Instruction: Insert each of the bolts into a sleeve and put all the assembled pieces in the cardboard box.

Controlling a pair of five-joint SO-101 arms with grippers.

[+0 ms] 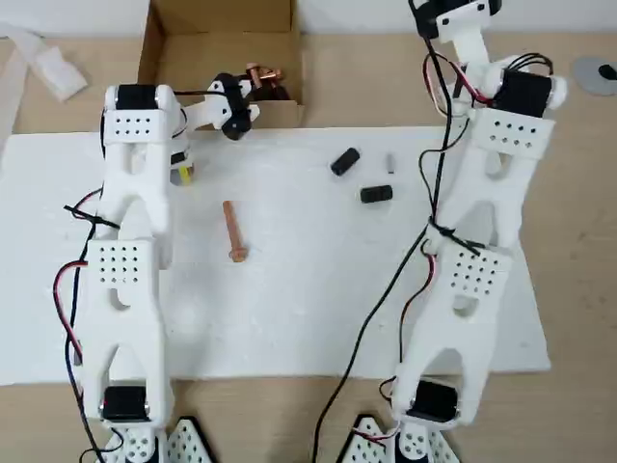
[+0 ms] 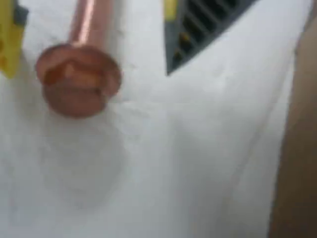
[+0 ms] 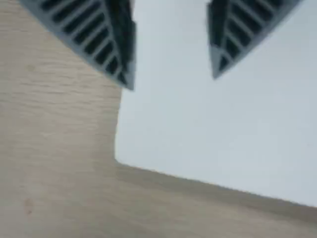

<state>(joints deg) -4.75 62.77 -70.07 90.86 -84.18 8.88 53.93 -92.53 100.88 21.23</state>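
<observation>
A copper bolt (image 1: pixel 234 230) lies on the white foam sheet (image 1: pixel 289 309), head toward the arms. Two black sleeves (image 1: pixel 345 161) (image 1: pixel 376 194) lie farther right. Copper pieces (image 1: pixel 262 77) sit in the front right corner of the cardboard box (image 1: pixel 151 43). In the left wrist view a bolt head (image 2: pixel 77 79) sits close above the foam. Its shaft runs up between the fingers of my left gripper (image 2: pixel 89 74), which is open with space on both sides. My right gripper (image 3: pixel 171 82) is open and holds nothing, over a corner of the foam (image 3: pixel 223 124).
The left arm (image 1: pixel 135 125) stands at the foam's back left beside the box. The right arm (image 1: pixel 501 125) stands at the back right. A small grey pin (image 1: pixel 390 162) lies near the sleeves. Bare wooden table (image 3: pixel 49 148) surrounds the foam.
</observation>
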